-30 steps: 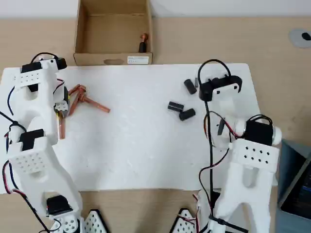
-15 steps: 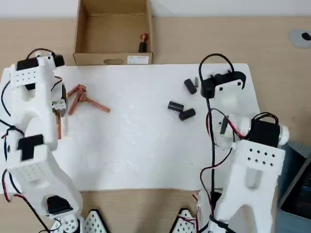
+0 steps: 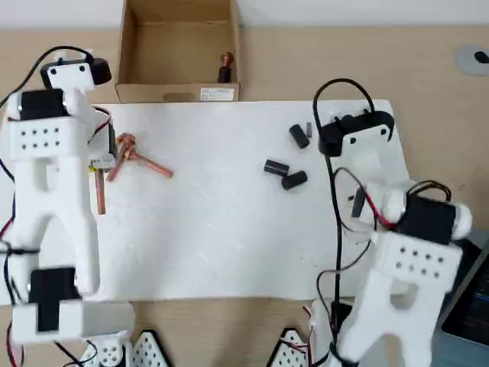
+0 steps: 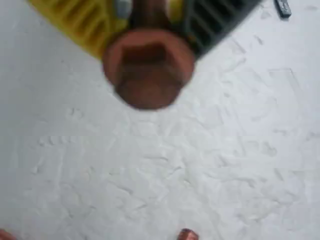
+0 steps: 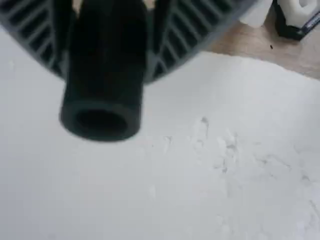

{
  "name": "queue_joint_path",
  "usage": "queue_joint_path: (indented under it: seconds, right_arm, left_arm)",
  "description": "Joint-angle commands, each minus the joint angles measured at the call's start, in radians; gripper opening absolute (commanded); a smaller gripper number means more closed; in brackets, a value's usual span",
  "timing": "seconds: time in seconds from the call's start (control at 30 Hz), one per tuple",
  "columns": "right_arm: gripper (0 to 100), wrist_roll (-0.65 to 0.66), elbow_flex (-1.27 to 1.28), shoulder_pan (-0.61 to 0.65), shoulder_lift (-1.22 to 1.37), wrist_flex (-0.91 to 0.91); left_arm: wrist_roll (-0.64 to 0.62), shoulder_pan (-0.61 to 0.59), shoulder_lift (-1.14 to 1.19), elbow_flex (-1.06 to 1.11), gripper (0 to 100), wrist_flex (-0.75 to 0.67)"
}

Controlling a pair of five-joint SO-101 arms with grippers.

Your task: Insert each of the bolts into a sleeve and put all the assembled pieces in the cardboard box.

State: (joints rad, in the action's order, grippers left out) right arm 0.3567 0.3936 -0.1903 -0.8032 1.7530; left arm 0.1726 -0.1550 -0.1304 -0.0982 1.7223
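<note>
1. Left gripper: clenched on a copper-coloured hexagon-headed bolt. A yellow ribbed finger and a black ribbed finger press its shank from either side, and the head juts out beyond the fingertips. In the high view this bolt sits at the left margin of the sheet, close against the left arm.
2. Right gripper: grasping a short black cylindrical sleeve between two dark ribbed fingers. The sleeve's open bore points away from the fingers.
3. Loose copper-coloured bolts: a small crossed cluster on the sheet, just beside the left gripper. Their number cannot be told for certain.
4. Three loose black sleeves: on the right part of the sheet, near the right arm. Two lie just beside each other; the third lies apart from them, nearer the box.
5. Open brown cardboard box: at the far edge of the sheet, its front wall touching it. Inside, against the wall on the right arm's side, is one assembled piece, a copper bolt seated in a black sleeve.
6. Surface: a white foam sheet laid on a light wooden table.
7. Surroundings: a grey round disc on the table toward its far right corner, and a dark blue-grey container at the right edge.
</note>
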Motion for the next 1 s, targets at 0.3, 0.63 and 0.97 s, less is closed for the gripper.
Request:
queue_joint_path:
  seconds: [0.3, 0.63, 0.97]
  right_arm:
    - [1.0, -0.058, 0.211, -0.012, -0.410, -0.123]
    - [1.0, -0.232, 0.545, 0.002, -0.725, -0.342]
    - [1.0, -0.474, 0.733, 0.355, -0.909, -0.443]
  left_arm:
    - [-0.161, 0.130, -0.584, 0.451, 1, -0.195]
    - [-0.279, 0.130, -1.043, 0.944, 0, -0.560]
    - [-0.379, 0.132, -1.422, 1.297, 0, -0.727]
